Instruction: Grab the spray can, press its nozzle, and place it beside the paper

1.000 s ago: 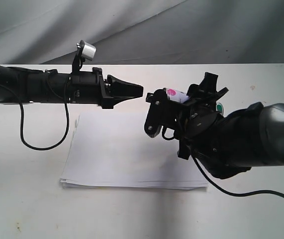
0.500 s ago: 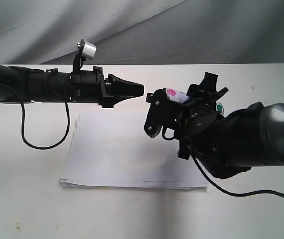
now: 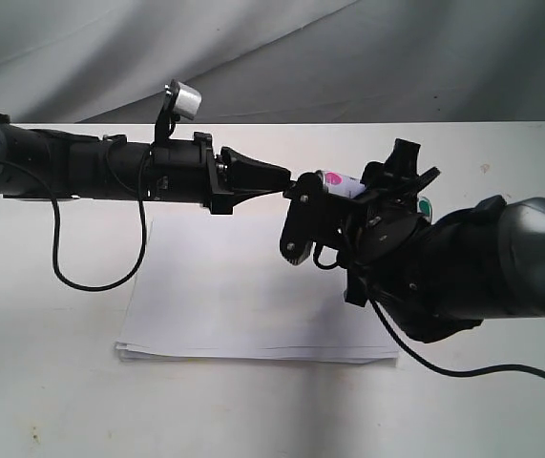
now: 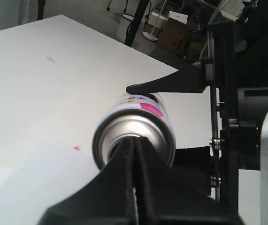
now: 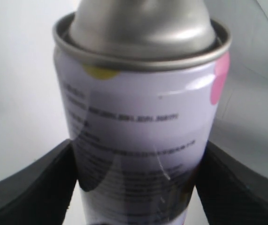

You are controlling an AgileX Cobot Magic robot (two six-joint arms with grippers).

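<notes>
My right gripper [image 3: 334,196] is shut on the spray can [image 3: 337,181] and holds it in the air above the paper [image 3: 243,305], top end toward the left arm. In the right wrist view the can [image 5: 141,117] shows fine print with pink and yellow dots, clamped between both black fingers [image 5: 30,183]. My left gripper [image 3: 286,175] is shut, its pointed tip at the can's top end. In the left wrist view the can [image 4: 155,119] faces the camera end on, and the shut fingertips [image 4: 133,145] cover the middle of its silver dome. The nozzle is hidden behind them.
The white table [image 3: 52,382] carries the paper stack, whose corner [image 4: 30,187] has a red tab [image 4: 76,148]. A grey cloth backdrop [image 3: 348,57] hangs behind. Black cables [image 3: 91,277] dangle from both arms. Boxes and stands [image 4: 171,28] lie beyond the table edge.
The left arm has moved right toward the can. The gap between its shut tip and the can's top has closed. The right arm and can have stayed put.
</notes>
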